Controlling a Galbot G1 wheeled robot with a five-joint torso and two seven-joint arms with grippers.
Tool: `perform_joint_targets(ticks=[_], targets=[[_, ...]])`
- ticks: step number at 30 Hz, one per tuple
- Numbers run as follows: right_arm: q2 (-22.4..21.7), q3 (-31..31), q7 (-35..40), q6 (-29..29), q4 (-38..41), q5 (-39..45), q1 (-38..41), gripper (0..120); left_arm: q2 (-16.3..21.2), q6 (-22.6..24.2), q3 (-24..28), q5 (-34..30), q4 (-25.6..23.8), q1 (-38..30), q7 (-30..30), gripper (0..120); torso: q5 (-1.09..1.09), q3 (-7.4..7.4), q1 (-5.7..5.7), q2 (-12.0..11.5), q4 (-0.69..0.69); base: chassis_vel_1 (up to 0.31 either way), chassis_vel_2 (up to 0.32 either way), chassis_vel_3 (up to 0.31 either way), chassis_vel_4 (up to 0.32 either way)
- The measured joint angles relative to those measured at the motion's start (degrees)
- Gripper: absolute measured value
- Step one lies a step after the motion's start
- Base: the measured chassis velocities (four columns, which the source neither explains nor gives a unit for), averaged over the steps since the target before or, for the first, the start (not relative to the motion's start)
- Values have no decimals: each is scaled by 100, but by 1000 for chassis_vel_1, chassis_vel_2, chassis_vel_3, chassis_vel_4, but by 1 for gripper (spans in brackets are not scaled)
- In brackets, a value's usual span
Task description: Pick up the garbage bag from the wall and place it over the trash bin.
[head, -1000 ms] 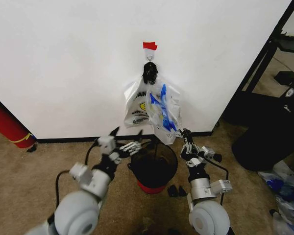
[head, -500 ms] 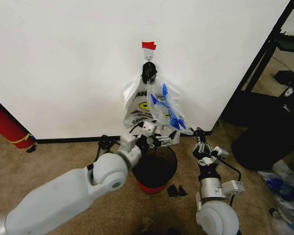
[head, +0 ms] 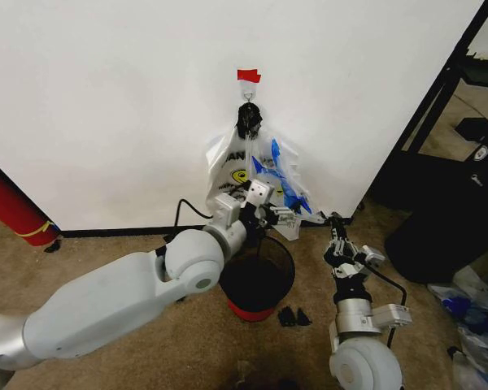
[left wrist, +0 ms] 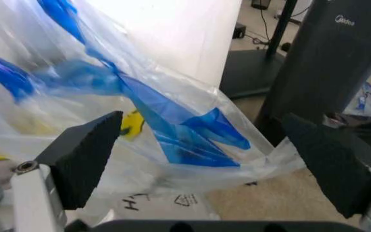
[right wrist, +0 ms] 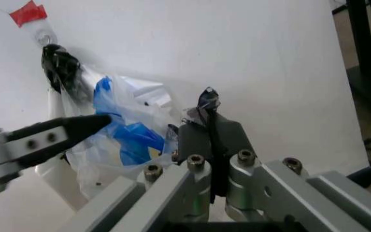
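Note:
The garbage bag (head: 281, 185) with blue side panels hangs from a hook (head: 248, 96) under red tape on the white wall (head: 106, 97), beside a whiter smiley bag (head: 230, 175). My left gripper (head: 281, 216) is open at the bag's lower edge, above the trash bin (head: 256, 280). In the left wrist view the bag (left wrist: 172, 130) lies between the wide-apart black pads (left wrist: 85, 154) of that gripper (left wrist: 205, 159). My right gripper (head: 335, 225) stands shut to the right of the bin, pinching the bag's edge. The right wrist view has its fingertips (right wrist: 208, 99) pressed together, with the bag (right wrist: 126, 133) beyond them.
A red cylinder (head: 12, 203) leans at the left wall. A black rack (head: 447, 89) and a large black object (head: 451, 219) stand at the right, with plastic bags (head: 480, 321) on the carpet. Small black pieces (head: 291, 317) lie by the bin.
My left arm has reached forward over the bin to the bag's lower edge, and the bag has shifted slightly. My right arm has drawn away to the right.

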Motion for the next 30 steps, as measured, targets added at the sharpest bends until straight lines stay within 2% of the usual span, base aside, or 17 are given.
perform_joint_targets(ticks=[4,8,16,21,23,25,30], targets=[[-17,5,-18,23,0,-45,-21,0,-41,8,62,-326,145,-96,20,96,0,0,0,0,1,0,0,0,0],[-38,5,-26,25,4,-45,-24,0,-34,65,118,-342,243,-121,68,94,0,0,0,0,1,0,0,0,0],[-79,15,-29,25,36,-21,-12,0,-101,185,487,261,677,-308,202,75,0,0,-1,0,1,0,0,0,0],[-74,25,-44,27,37,-48,-24,0,-197,215,561,291,842,-382,203,67,0,0,-1,0,1,0,0,0,0],[-69,26,-58,44,4,-95,-34,0,-280,211,536,104,865,-405,196,60,-1,0,0,0,1,0,0,0,0],[-68,34,-62,52,-22,-123,-37,0,-344,199,462,-242,799,-435,166,62,0,0,-1,0,0,0,0,0,0],[-73,54,-63,56,-28,-131,-36,0,-415,212,415,-556,743,-513,121,77,0,0,-1,0,1,0,0,0,0]])
